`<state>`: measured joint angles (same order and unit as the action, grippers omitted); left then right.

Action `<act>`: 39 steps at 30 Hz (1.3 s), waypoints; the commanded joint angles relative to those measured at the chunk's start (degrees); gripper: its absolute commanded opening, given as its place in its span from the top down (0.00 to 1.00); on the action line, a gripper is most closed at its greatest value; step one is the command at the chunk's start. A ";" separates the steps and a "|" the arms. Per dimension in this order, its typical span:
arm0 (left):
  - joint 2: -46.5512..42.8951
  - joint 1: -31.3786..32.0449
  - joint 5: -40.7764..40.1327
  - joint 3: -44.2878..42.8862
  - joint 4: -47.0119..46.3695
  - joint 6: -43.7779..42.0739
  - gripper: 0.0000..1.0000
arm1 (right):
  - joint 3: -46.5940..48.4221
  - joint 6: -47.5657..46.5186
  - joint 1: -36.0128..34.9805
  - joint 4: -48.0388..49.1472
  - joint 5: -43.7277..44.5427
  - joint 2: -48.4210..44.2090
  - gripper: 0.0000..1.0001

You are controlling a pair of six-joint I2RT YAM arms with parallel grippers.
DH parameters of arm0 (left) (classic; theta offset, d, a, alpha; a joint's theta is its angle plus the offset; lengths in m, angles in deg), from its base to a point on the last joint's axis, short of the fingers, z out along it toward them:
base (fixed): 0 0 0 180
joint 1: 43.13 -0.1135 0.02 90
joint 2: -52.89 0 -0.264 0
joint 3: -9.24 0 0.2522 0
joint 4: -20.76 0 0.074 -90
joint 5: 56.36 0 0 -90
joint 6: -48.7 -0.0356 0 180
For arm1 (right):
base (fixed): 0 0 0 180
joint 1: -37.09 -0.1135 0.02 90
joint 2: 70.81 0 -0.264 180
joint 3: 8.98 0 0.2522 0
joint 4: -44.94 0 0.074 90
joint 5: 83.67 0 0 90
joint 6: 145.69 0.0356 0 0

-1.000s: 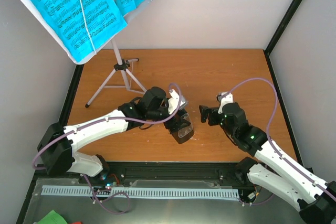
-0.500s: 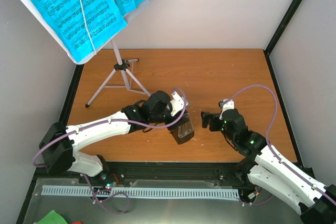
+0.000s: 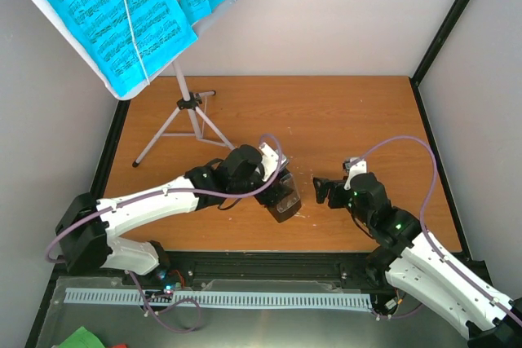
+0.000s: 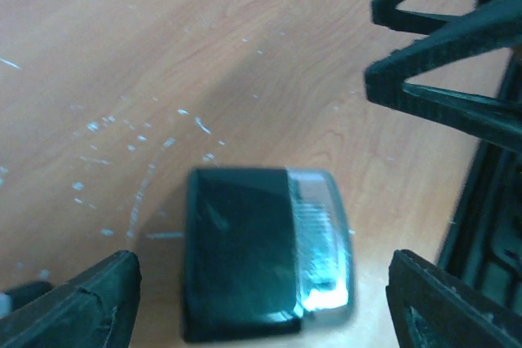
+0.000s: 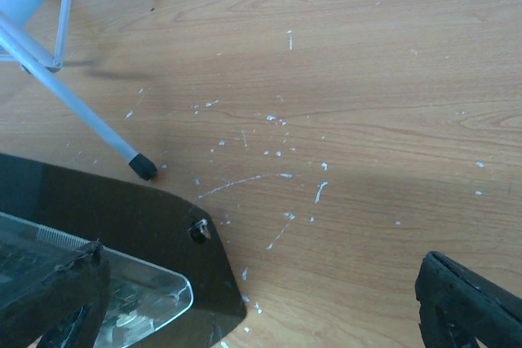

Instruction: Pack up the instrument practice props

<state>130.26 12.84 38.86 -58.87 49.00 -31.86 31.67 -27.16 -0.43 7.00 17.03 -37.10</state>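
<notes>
Left gripper (image 4: 265,303) is spread wide, and the metronome (image 4: 241,250) sits right in the gap between its two fingertips (image 4: 77,303), with bare table on both sides of it, so no contact that I can see. It's a squat, glossy black block with rounded corners, and the clear plastic cover (image 4: 320,238) glints along its right-hand edge in the left wrist view. From above, it lies near the front middle of the table (image 3: 342,112), an orange-brown wood-grain top flecked with white scuffs. Right gripper (image 5: 261,311) is wide open too, gripping nothing, just beside the metronome on its right. The music stand (image 3: 189,103) stands at the back left on thin white tripod legs, one black foot (image 5: 145,169) near the metronome, its desk carrying cyan sheet-music pages (image 3: 106,14)
</notes>
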 commanded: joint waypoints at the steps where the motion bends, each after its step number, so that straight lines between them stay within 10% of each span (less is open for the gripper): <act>1: -4.03 0.49 8.30 2.47 -2.42 5.32 0.15 | -1.07 1.68 0.43 -2.55 -3.25 -1.37 0.00; 12: -5.79 0.92 27.71 10.16 -13.25 10.80 0.14 | -4.07 9.19 0.43 -6.99 -8.08 -3.04 0.00; 22: -19.26 0.42 21.32 16.46 -18.37 10.50 0.01 | -5.94 16.85 0.43 -10.97 -6.44 -2.17 0.02; 30: -14.80 -6.34 33.37 16.19 -26.95 6.18 0.01 | -8.34 17.73 0.43 -5.43 -12.66 2.27 0.12; 39: -13.24 -7.10 28.96 18.24 -30.49 2.15 0.01 | -8.51 16.46 0.43 10.31 -17.85 13.40 0.17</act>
<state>116.97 6.13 70.64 -41.86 23.95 -27.08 23.39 -10.37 -0.43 6.49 2.47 -28.24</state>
